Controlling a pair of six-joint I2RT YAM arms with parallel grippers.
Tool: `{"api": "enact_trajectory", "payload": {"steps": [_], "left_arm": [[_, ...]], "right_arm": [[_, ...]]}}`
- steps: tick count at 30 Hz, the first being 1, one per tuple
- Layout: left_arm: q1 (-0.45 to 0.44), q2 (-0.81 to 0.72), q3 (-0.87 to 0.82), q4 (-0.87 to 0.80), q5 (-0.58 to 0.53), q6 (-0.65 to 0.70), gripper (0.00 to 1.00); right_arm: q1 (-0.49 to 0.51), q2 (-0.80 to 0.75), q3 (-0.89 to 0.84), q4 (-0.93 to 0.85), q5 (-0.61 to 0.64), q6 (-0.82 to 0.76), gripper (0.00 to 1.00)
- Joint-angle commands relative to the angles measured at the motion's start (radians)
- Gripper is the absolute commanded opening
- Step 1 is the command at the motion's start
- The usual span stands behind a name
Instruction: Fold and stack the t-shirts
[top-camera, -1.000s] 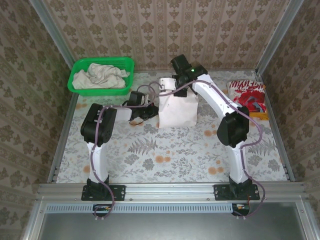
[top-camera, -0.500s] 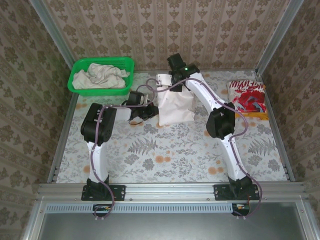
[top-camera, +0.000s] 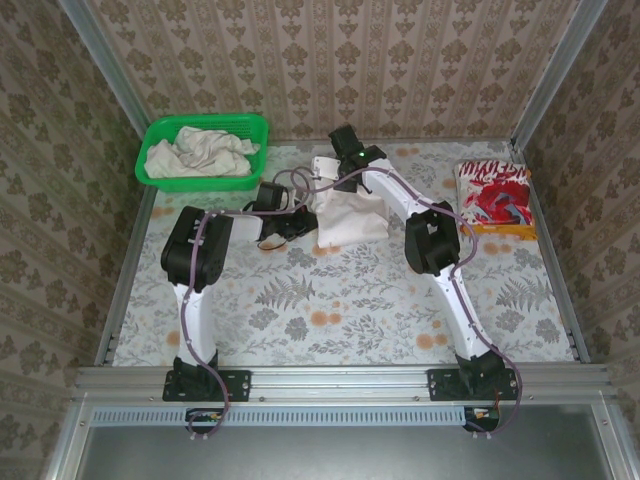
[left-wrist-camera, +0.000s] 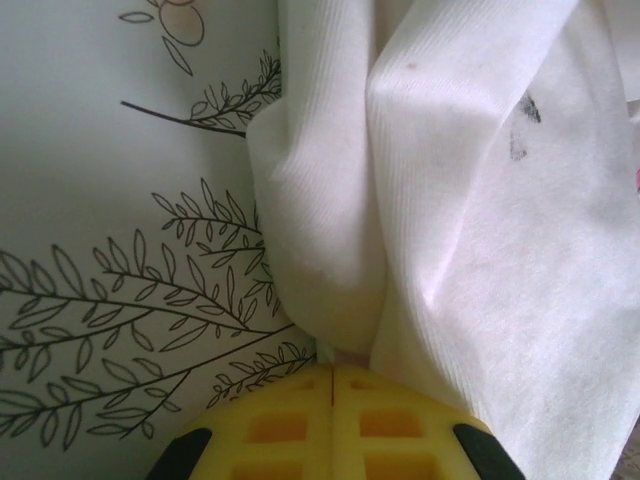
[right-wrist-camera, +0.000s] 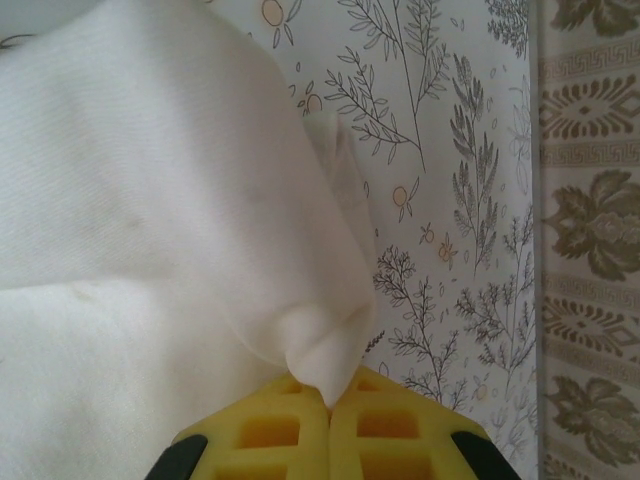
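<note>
Snugly, t-shirt (right-wrist-camera: 150, 250) inside right gripper (right-wrist-camera: 330, 392)

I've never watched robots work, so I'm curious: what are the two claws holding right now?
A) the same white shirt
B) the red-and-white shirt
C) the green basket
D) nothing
A: the left claw and the right claw are each shut on a fold of the white shirt in the middle of the table.
</note>
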Motion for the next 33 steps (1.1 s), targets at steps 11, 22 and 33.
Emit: {"api": "enact_trajectory", "payload": {"steps": [11,22,33], "left_arm": [[0.016,0.027,-0.083,-0.214,-0.098,0.007,0.00],[0.016,0.024,-0.091,-0.214,-0.098,0.012,0.00],[0.016,-0.018,-0.087,-0.220,-0.097,0.004,0.00]], "right_arm": [[-0.009,-0.143,-0.095,0.042,0.097,0.087,0.00],[-0.018,-0.172,-0.178,0.084,0.140,0.113,0.00],[-0.032,-0.102,-0.093,0.089,0.135,0.159,0.55]]}}
